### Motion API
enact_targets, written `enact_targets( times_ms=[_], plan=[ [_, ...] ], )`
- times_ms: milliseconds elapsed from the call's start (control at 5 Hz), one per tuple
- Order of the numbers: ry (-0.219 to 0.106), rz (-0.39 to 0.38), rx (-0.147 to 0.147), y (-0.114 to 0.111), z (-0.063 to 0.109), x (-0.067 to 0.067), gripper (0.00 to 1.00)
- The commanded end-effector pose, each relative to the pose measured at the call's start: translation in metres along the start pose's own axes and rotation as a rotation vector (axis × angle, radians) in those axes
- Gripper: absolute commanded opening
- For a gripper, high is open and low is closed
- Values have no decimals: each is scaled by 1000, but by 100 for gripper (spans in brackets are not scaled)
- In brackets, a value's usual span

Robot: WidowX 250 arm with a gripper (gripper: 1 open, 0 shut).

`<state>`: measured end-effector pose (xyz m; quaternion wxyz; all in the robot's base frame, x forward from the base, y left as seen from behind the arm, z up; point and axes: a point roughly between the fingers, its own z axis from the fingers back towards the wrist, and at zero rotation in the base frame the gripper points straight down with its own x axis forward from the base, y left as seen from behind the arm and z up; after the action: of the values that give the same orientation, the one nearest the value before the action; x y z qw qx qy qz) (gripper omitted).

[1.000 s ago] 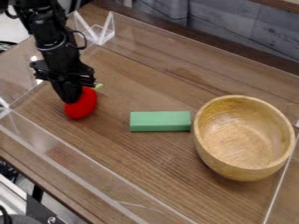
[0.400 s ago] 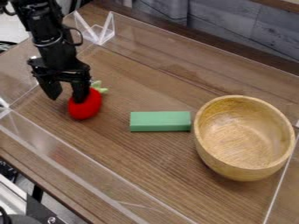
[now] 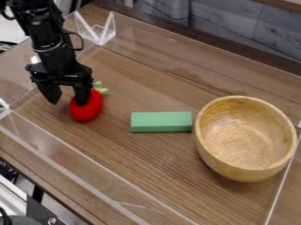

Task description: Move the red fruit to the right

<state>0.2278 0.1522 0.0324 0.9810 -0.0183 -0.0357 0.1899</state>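
Since the earlier frame the pincer (image 3: 62, 90) has let go: a second back its jaws were clamped around the red fruit (image 3: 84, 106), and now they stand spread wide, with the strawberry sitting free on the wooden tabletop (image 3: 153, 79) just below and to the right of the fingertips, green top pointing up toward the pincer. So the fruit looks dropped off barely any way along, and if "to the right" means further over, it's not really there yet. Biggest risk from here, by the look of it: the pincer is hovering so close that any sideways move could clip the fruit and send it rolling, since it's round and light-looking. A re-grab could also pinch off-centre and squirt it out toward the clear plastic wall (image 3: 47, 149). Off to the pincer's right lies the green block (image 3: 161, 121), and right next to that the wooden bowl (image 3: 245, 138), which has nothing in it.
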Motion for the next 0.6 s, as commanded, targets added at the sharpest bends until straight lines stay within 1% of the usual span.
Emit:
enact_targets(
  times_ms=[0, 200, 400],
  plan=[
    [-8, 7, 6, -6, -1, 4, 100],
    [-7, -10, 6, -20, -12, 10, 0],
    [-5, -27, 5, -34, -19, 17, 0]
  ],
)
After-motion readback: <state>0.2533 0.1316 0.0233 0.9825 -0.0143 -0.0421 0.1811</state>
